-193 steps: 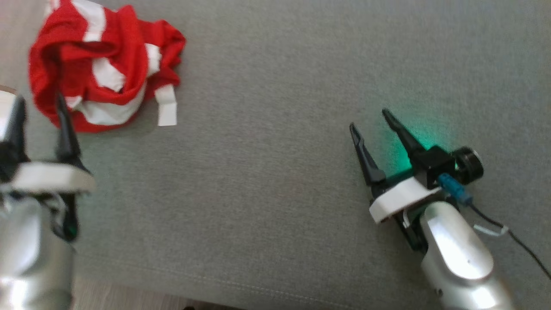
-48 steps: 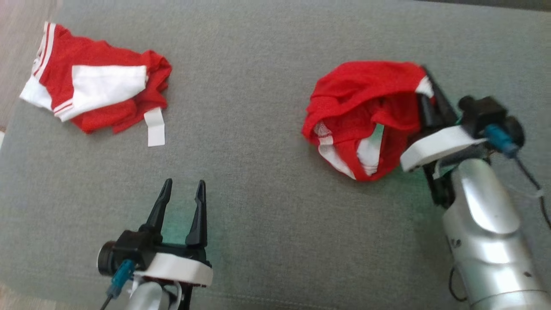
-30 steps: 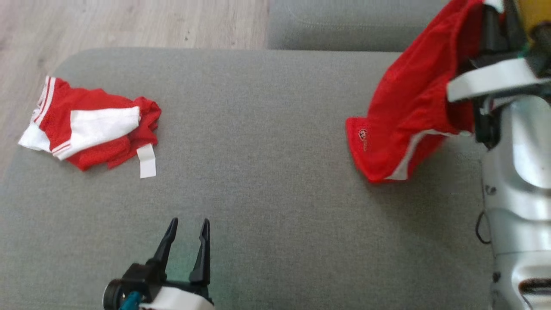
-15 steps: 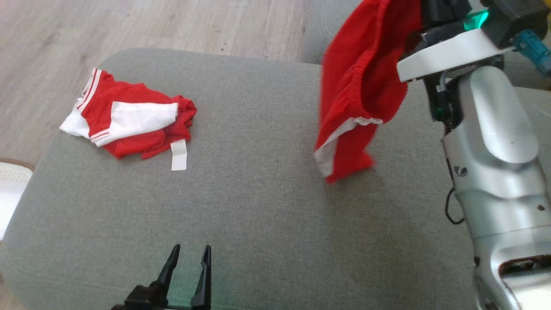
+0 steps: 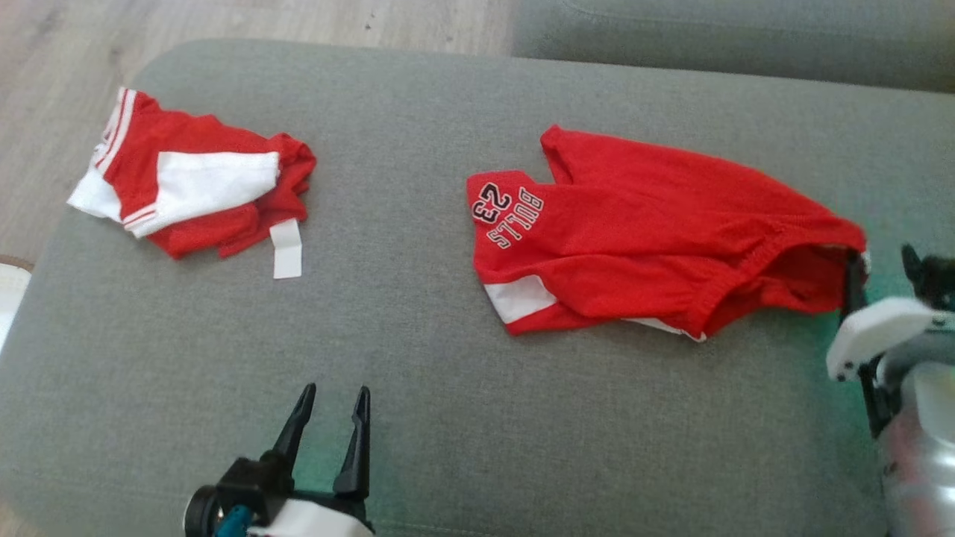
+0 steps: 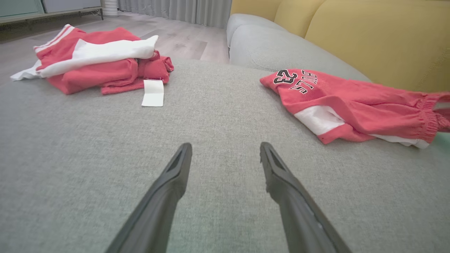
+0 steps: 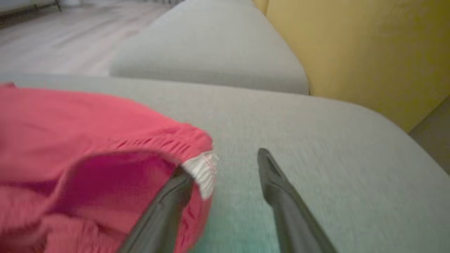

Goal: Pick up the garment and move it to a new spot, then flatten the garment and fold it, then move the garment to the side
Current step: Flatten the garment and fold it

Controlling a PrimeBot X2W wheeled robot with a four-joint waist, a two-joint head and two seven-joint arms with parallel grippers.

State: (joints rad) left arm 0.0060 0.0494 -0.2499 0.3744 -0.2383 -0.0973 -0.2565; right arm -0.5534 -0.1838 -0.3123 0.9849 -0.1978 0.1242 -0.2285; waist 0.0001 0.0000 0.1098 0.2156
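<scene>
Head view: red Bulls shorts (image 5: pixel 634 239) lie spread centre-right on the grey sofa cushion (image 5: pixel 477 432), apparently laid out for flattening; left wrist view: left pincer (image 6: pixel 225 146) released, bottom centre; right wrist view: right pincer (image 7: pixel 221 161) released, waistband (image 7: pixel 190 138) touching one finger (image 7: pixel 168 203).

Fingers parted on both: left end effector (image 5: pixel 336 389) at lower left; right end effector (image 5: pixel 879 258) at right edge

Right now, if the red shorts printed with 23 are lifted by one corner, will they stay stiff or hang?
Probably floppy: the red shorts printed with 23 lie flat and creased on the grey cushion. Likely light; the fabric looks thin. The gathered waistband may stretch when pulled.
</scene>
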